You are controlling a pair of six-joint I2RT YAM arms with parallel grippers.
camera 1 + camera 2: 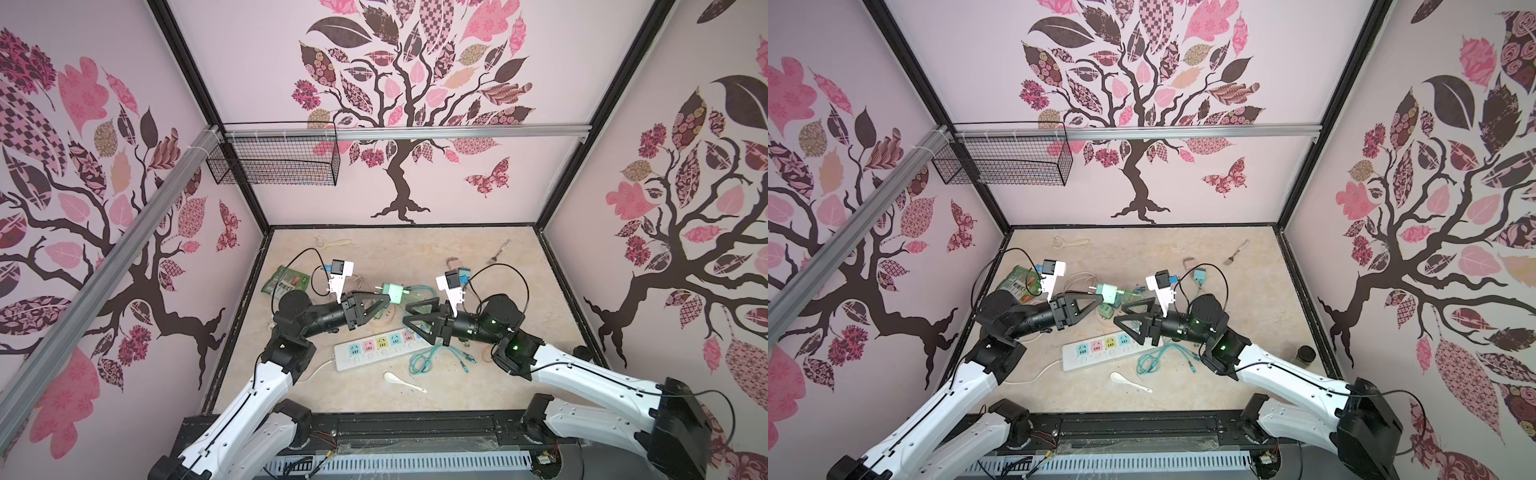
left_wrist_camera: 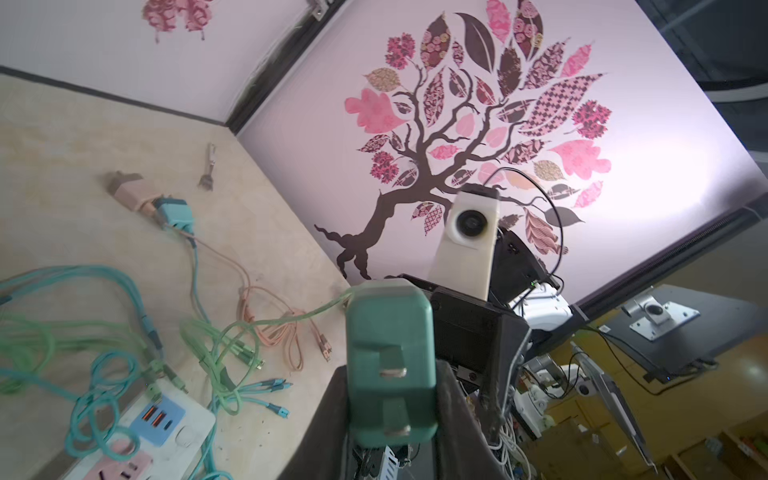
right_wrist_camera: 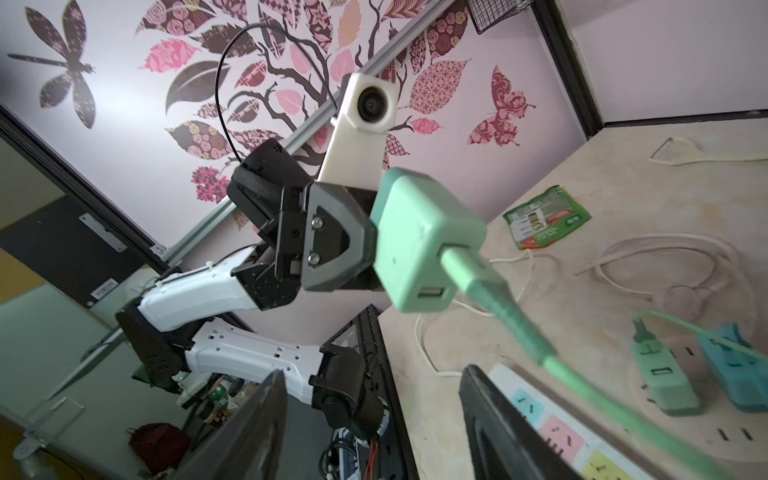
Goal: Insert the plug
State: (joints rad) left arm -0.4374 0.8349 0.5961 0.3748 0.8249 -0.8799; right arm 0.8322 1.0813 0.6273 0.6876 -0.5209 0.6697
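Note:
The plug is a mint-green charger block held in the air above the table's middle, behind the power strip. My left gripper is shut on its sides. Its two metal prongs face the left wrist camera. A green cable leaves the plug's far face and runs past my right gripper. That gripper is open, just right of the plug, with nothing between its fingers. The white power strip with pastel sockets lies below both grippers.
Teal cables coil at the strip's right end, and a white spoon lies in front. A green packet sits at the left and a pink charger and fork at the back. Green and blue chargers lie behind the strip. A wire basket hangs above.

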